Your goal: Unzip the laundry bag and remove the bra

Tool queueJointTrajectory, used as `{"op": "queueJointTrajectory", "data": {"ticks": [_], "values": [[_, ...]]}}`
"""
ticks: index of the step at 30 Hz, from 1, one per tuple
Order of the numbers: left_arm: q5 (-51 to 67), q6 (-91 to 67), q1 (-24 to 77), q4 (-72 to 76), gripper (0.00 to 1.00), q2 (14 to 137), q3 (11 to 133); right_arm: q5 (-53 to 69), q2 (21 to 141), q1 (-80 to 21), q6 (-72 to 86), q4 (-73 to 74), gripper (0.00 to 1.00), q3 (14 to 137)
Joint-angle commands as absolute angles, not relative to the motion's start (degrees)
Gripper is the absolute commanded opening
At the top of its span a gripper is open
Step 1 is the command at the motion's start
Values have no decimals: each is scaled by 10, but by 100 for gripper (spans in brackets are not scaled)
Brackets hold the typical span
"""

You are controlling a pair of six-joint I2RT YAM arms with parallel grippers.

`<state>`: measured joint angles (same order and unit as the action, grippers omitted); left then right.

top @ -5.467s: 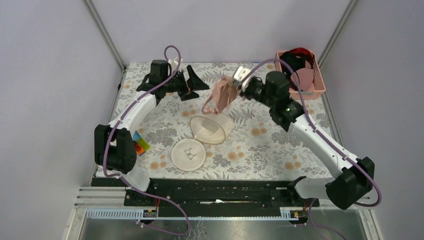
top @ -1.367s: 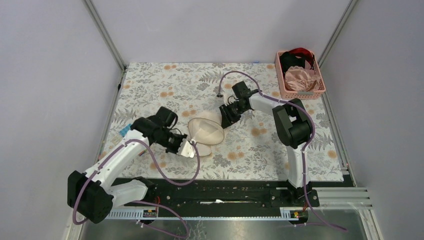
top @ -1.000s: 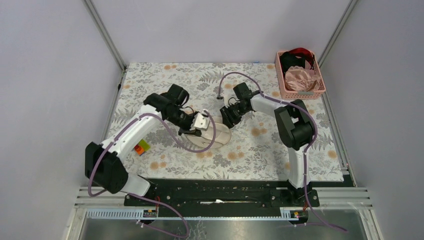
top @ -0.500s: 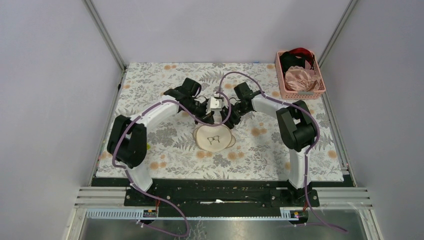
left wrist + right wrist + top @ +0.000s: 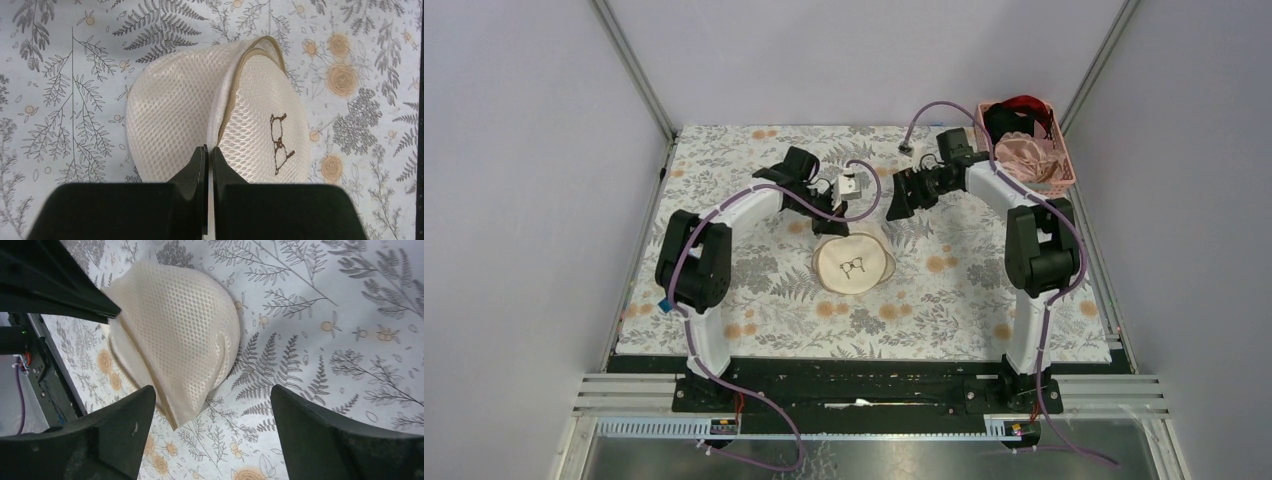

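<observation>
The laundry bag (image 5: 854, 262) lies mid-table, a round cream mesh case with its dark line drawing (image 5: 279, 143) facing up. Its tan zip edge (image 5: 231, 100) runs down to my left gripper (image 5: 207, 148), which is shut at that seam on the bag's far rim (image 5: 829, 224). My right gripper (image 5: 212, 395) stands wide open with nothing between its fingers (image 5: 115, 435), hovering apart from the bag (image 5: 175, 335) toward the back right (image 5: 901, 196). The bra (image 5: 1027, 157), pale pink, lies in the pink basket.
The pink slatted basket (image 5: 1064, 178) stands at the back right corner and also holds black and red garments (image 5: 1016, 112). A floral cloth (image 5: 944, 300) covers the table. Metal frame posts rise at both back corners.
My left gripper swung the bag's loose half over onto the other, so the drawing now faces up. My right gripper opened wide and drew back right, away from the bag.
</observation>
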<state>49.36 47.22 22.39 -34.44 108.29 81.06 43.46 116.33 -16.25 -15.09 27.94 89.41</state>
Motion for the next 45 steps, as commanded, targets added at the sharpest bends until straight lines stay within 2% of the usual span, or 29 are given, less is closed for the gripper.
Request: {"op": "queueJointTrajectory", "data": {"ticks": [1,4,5,9,12,13,15,19,26,32,39,40,45], "values": [[513,408,219,-302,0,1133,848,506,1158,-160,-90,293,99,915],[491,338,205,-246,0,1172,856,523,1170,-161,-71,276,100,906],[481,312,195,-228,5,1180,857,523,1172,-160,-69,270,100,905],[464,255,179,-191,35,1175,861,516,1194,-161,-64,249,98,925],[465,259,178,-179,47,1114,824,508,1222,-165,-36,231,92,964],[461,258,179,-163,55,1084,801,505,1228,-168,-24,216,91,968],[446,253,181,-126,73,1021,745,495,1234,-179,-8,192,90,970],[400,308,203,-114,98,915,652,476,1242,-208,-18,166,95,971],[304,417,314,-97,99,826,506,461,1291,-226,-35,168,95,1016],[239,411,367,35,99,853,445,482,1326,-233,-19,168,90,1021],[184,460,390,108,98,909,424,490,1318,-243,-25,167,86,966],[173,459,390,114,97,916,427,491,1311,-244,-28,169,85,956],[164,443,384,123,74,924,454,493,1289,-243,-41,173,83,927]]}}
